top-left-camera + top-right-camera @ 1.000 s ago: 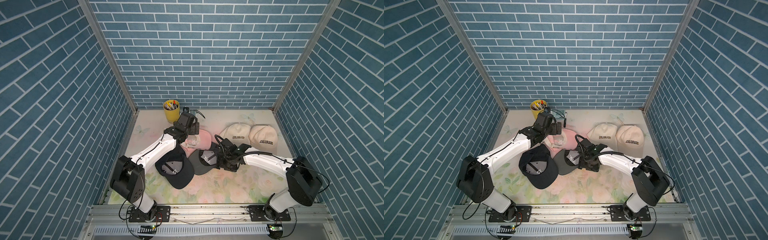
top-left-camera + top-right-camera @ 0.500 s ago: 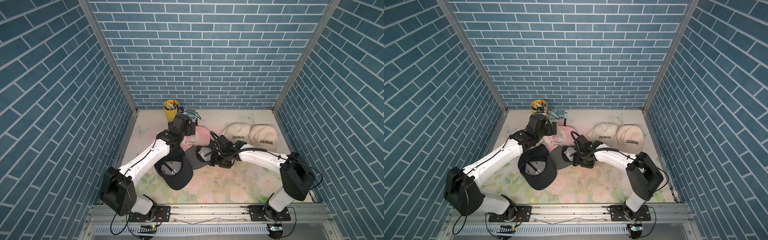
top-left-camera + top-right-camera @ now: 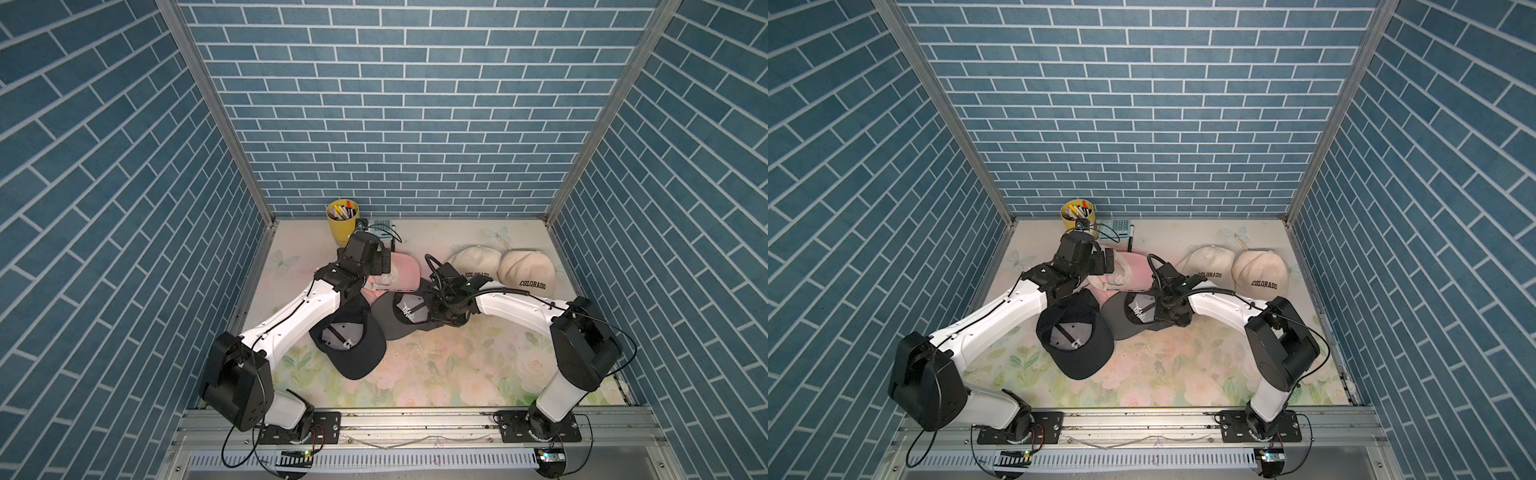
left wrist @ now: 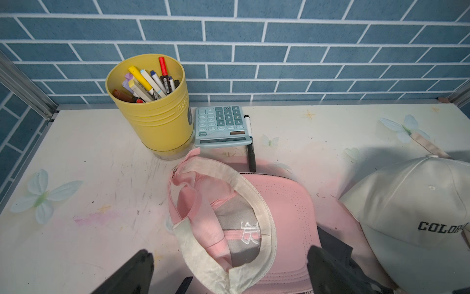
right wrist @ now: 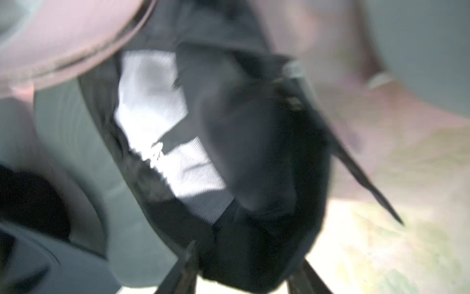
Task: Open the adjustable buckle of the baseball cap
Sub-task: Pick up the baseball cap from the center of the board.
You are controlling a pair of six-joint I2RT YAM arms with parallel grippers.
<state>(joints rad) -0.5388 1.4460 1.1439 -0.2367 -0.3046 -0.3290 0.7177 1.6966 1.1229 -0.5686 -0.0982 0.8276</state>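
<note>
Grey cap (image 3: 398,329), right hand (image 3: 433,311) over it

A yellow plastic pen cup (image 3: 341,226) is standing at the back of the table (image 3: 457,374), a pale-blue calculator (image 4: 221,124) right of it. A pink fabric cap (image 3: 402,271) is lying before them, a grey fabric cap (image 3: 397,332) nearer, two cream fabric caps (image 3: 473,262) sitting rightward.

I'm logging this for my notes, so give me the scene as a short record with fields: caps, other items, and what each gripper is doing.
caps: pink cap, gray cap, navy cap, all upside down; two cream COLORADO caps crown up
other items: yellow cup of markers, calculator
left gripper: open, over pink cap
right gripper: at gray cap's rear; grip unclear, view blurred
</note>
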